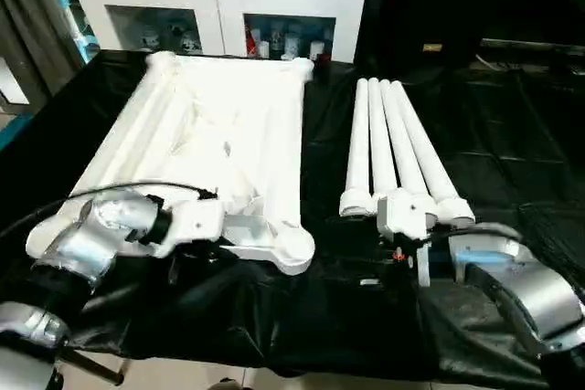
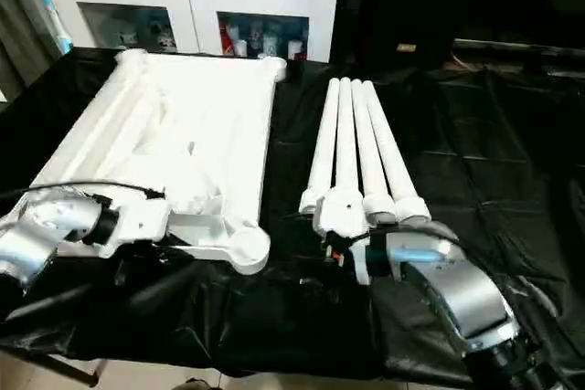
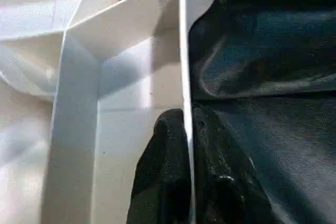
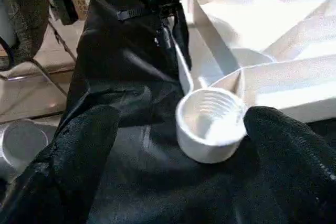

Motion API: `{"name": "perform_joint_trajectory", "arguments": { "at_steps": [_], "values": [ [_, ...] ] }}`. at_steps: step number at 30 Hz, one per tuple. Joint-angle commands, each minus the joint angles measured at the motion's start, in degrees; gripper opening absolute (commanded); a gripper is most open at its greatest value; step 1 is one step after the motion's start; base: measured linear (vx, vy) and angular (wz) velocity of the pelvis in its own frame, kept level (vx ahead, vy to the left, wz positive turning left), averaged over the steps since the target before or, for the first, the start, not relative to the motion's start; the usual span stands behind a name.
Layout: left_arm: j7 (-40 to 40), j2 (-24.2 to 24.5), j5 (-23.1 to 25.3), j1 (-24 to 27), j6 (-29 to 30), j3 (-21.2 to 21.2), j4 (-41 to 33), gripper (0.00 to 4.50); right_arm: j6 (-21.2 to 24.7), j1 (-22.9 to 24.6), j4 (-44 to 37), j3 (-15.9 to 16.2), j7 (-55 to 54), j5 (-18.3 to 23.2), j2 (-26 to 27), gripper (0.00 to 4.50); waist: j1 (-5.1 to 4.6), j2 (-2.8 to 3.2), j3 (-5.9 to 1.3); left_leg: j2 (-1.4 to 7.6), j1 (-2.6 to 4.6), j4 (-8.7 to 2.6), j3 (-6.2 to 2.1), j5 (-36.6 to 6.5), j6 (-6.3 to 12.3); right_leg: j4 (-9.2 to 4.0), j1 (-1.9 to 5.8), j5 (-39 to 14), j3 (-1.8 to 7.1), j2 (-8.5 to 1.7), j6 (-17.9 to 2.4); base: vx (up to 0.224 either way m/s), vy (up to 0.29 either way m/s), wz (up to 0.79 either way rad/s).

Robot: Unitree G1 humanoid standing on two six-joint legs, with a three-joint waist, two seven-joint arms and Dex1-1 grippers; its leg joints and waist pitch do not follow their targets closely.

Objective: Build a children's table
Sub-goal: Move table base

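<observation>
Left wrist view: the left gripper point(image 3: 186, 145) pinches the near edge wall of the inverted table top point(image 1: 228, 125) between its fingers. The right gripper point(image 4: 178, 145), fingers spread wide, faces a corner socket point(image 4: 210, 124). Four legs point(image 1: 398, 148) lie unmounted beside the top on the tabletop point(image 1: 512, 134); the next move probably calls for shifting the top by its held edge.

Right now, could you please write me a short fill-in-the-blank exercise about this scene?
1. The table top lies with its ribbed underside facing ____.
2. Beside it lie ____ white legs.
3. The left pincer is shut on the top's ____.
4. The right pincer is ____.

Missing words: up; four; rim; open
</observation>
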Motion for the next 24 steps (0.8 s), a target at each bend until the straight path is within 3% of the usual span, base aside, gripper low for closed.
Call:
{"name": "perform_joint_trajectory", "arguments": {
  "at_steps": [1,9,10,13,16,24],
  "values": [
    [5.11,0.96,4.01,0.54,-2.98,-0.88,-2.7,0.04,-0.66,0.23,-1.13,-0.17,-0.54,-0.72,0.09,4.29,0.21,0.73,-3.59,4.58,1.2,-5.08,-1.83,-11.53,1.13,-4.26,2.32,1.76,3.0,-5.66,-16.29,0.0,0.0,0.0],
    [17.88,1.74,14.16,4.33,-3.91,-0.35,-7.96,0.04,-0.51,1.47,-2.1,-0.02,-1.44,-0.92,0.66,4.29,0.31,1.01,-3.17,4.71,1.44,-5.42,-1.73,-14.49,-0.11,-4.76,1.72,-5.01,3.12,-5.45,-14.58,0.0,0.0,0.0],
    [19.4,1.83,15.18,5.17,-3.19,-0.01,-9.25,0.04,-0.49,1.47,-2.11,0.03,-1.49,-0.87,0.66,4.29,0.21,0.67,-3.11,4.69,1.32,-5.48,-1.74,-14.27,-0.12,-4.75,1.74,-4.62,3.13,-5.4,-14.36,0.0,0.0,0.0],
    [22.3,1.84,17.11,6.87,-0.85,0.87,-12.17,0.04,-0.62,1.29,-1.86,0.26,-1.63,-1.02,0.83,4.29,0.07,0.76,-3.16,4.68,1.21,-5.38,-1.75,-12.79,0.55,-4.6,1.73,-2.83,3.13,-5.47,-14.42,0.0,0.0,0.0],
    [24.38,1.73,18.56,7.48,-0.77,1.39,-13.78,0.04,-0.72,1.17,-1.67,0.43,-1.67,-1.23,1.06,4.29,0.01,0.46,-3.09,4.58,1.08,-5.33,-1.68,-12.45,1.18,-4.81,1.72,-3.36,3.14,-5.41,-14.12,0.0,0.0,0.0],
    [24.14,1.29,17.27,10.74,4.33,1.42,-18.09,0.04,-1.09,0.8,-1.22,0.98,-1.67,-1.93,2.04,4.29,0.07,0.56,-3.0,4.59,1.03,-5.42,-1.74,-11.93,1.41,-4.82,1.49,-3.54,3.1,-5.35,-13.9,0.0,0.0,0.0]
  ]
}}
